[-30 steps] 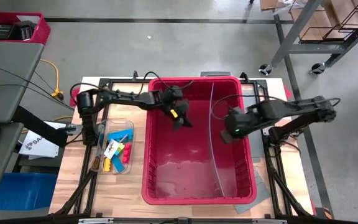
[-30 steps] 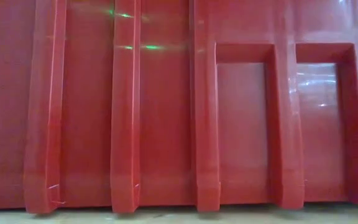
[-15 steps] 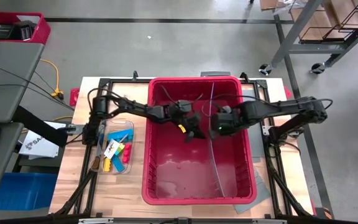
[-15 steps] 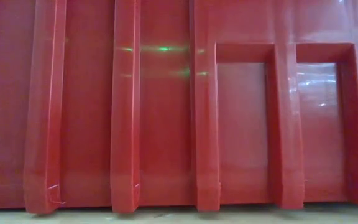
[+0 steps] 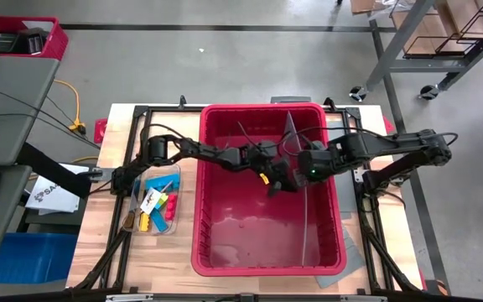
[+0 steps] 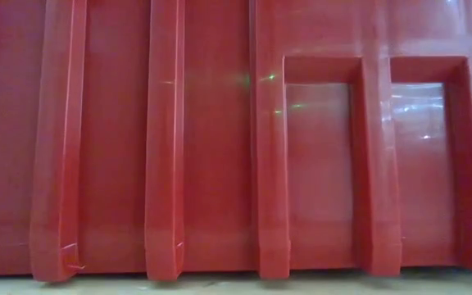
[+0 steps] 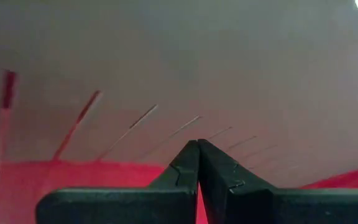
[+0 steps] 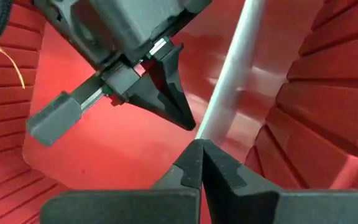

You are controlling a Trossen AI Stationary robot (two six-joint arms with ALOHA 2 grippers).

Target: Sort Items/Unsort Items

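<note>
Red plastic bin (image 5: pixel 267 252) filling the middle of the wooden table (image 5: pixel 90 252), with a clear upright divider sheet (image 5: pixel 296 180) inside it toward the right. Left gripper (image 5: pixel 277 186) reaching deep across the bin interior, fingers pressed together, pinching nothing visible, tip right against the divider sheet (image 7: pixel 179 68). Right gripper (image 5: pixel 296 172) just beside it from the other side, fingers likewise pressed together and empty, tip close to the same sheet (image 8: pixel 235 68) and to the left gripper (image 8: pixel 182 112). Small coloured items (image 5: pixel 159 203), blue, yellow, red and orange, lying in a clear tray (image 5: pixel 153 230) on the table left of the bin, well apart from both grippers. Only the bin's ribbed outer wall (image 6: pixel 220 164) filling the low view.
</note>
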